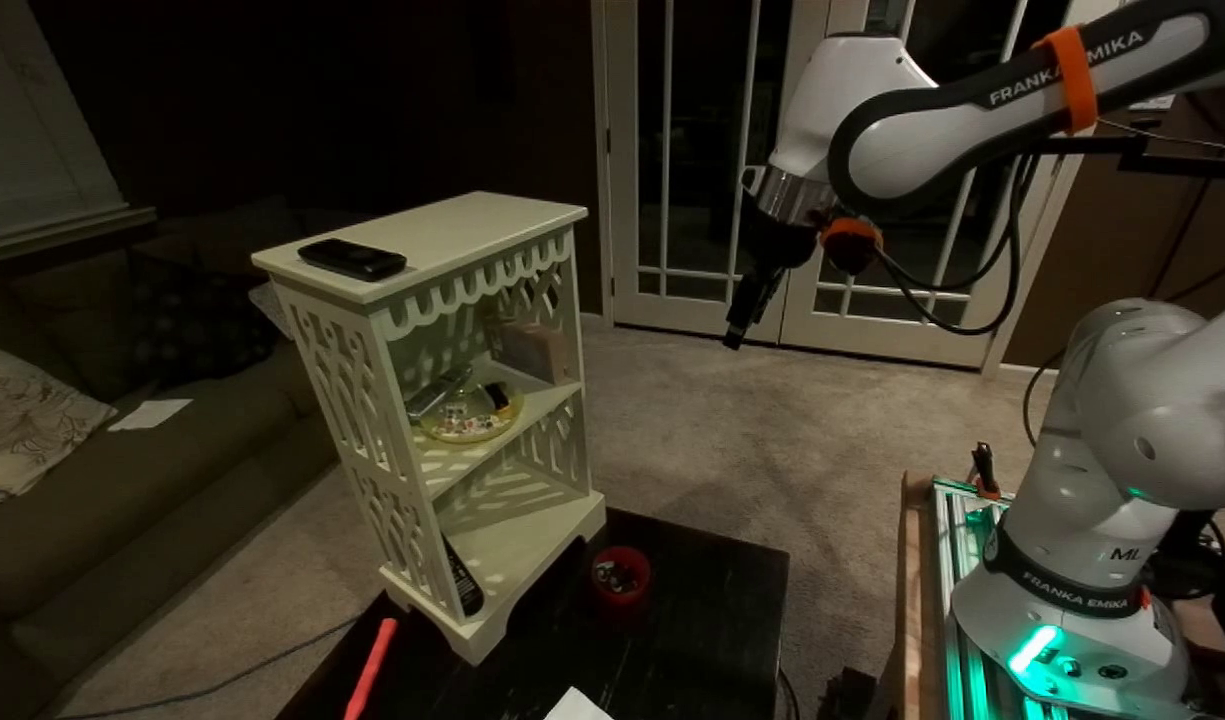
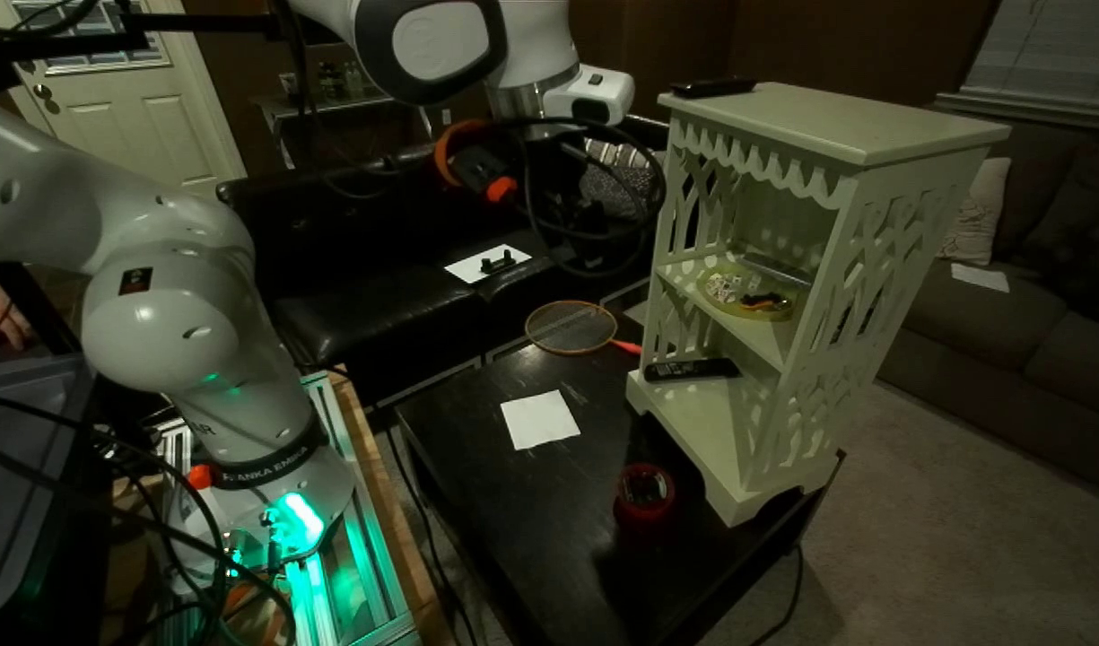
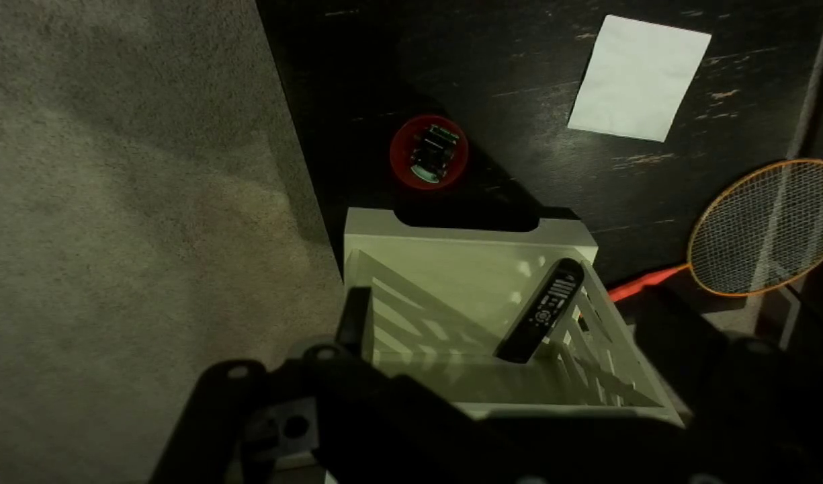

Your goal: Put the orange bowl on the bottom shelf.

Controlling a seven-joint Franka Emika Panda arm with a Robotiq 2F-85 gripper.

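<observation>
Your gripper stands spread, pinching nothing; the bowl sits just in front of the bottom shelf. Probably light, stiff and smooth: pinch its rim, level, lest its contents spill.

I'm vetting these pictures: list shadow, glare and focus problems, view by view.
In the wrist view, the black gripper fingers are out of focus and striped shadows cross the flat cream bottom shelf; in both exterior views, an oblong green light glares on the white robot base.
</observation>
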